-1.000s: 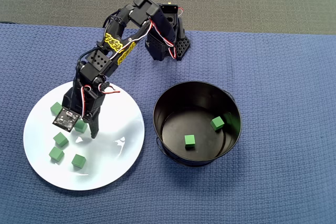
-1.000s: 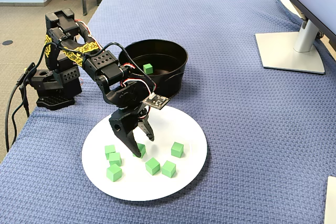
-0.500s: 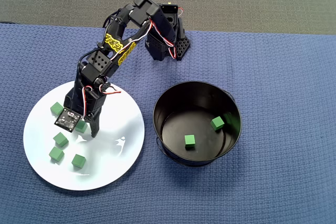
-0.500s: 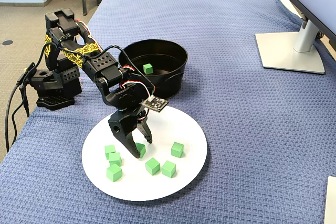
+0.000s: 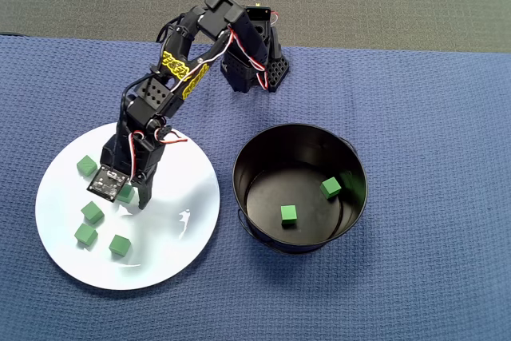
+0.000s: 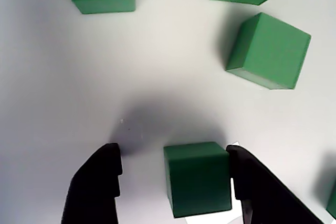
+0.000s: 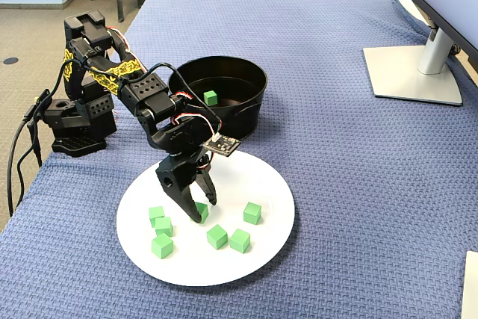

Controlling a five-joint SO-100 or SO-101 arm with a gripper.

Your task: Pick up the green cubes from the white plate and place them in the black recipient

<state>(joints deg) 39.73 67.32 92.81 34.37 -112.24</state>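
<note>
Several green cubes [image 7: 216, 236] lie on the white plate [image 7: 250, 177]. My gripper [image 6: 173, 153] stands open, tips down on the plate, with one green cube [image 6: 197, 177] between its fingers. That cube touches the right finger [image 6: 257, 187], and a gap separates it from the left finger [image 6: 97, 182]. In the overhead view the gripper [image 5: 132, 197] partly hides this cube [image 5: 128, 194]. The black recipient [image 5: 351, 161] stands to the right of the plate [image 5: 184, 237] and holds two green cubes [image 5: 288, 214].
The arm's base [image 7: 75, 121] stands at the table's left edge in the fixed view, behind the plate. A monitor stand [image 7: 414, 72] sits at the far right. Blue cloth [image 5: 431, 117] covers the table.
The gripper has shifted only slightly over the plate, settling around the cube. That cube has shifted slightly; the other cubes on the plate and in the pot have not moved.
</note>
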